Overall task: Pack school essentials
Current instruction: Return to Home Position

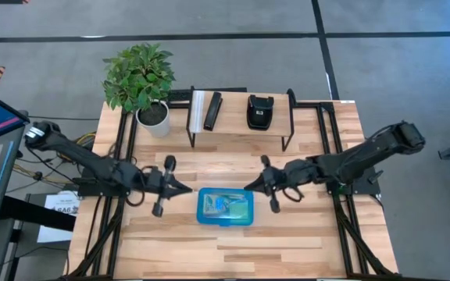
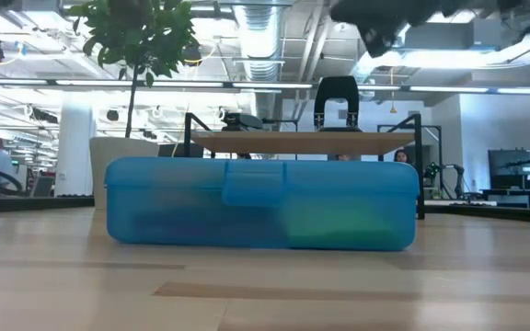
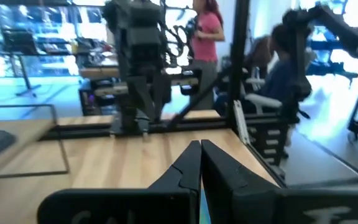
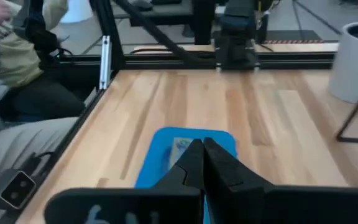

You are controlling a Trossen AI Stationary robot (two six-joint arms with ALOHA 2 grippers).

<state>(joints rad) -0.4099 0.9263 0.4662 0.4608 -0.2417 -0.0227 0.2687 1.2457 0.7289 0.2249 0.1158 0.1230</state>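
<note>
**Blue supply box** (image 1: pixel 225 207): centre of the high view, flat on the counter (image 1: pixel 287 242). Lid shut, with the front latch (image 2: pixel 254 184) down at the middle of the low view. Stationery shows dimly through the lid, and a green patch shows through the wall at lower right of the low view. The single items cannot be told apart.

**Left gripper** (image 1: pixel 187 188): left of centre, pointing at the box's upper left corner and just beside it. Jaws pressed together, holding nothing.

**Right gripper** (image 1: pixel 249 186): right of centre, pointing at the box's upper right corner and just beside it. Jaws pressed together, holding nothing.

**Wooden rack** (image 1: pixel 241 129): upper centre, on a black frame. It carries a white bar (image 1: pixel 198 111), a black bar (image 1: pixel 213 111) and a black hole punch.

**Potted plant** (image 1: pixel 141 82): upper left, in a white pot.

**Persons**: one in a pink top (image 3: pixel 207 37) at upper centre of the left wrist view. One seated (image 4: pixel 17 50) at upper left of the right wrist view.
</note>
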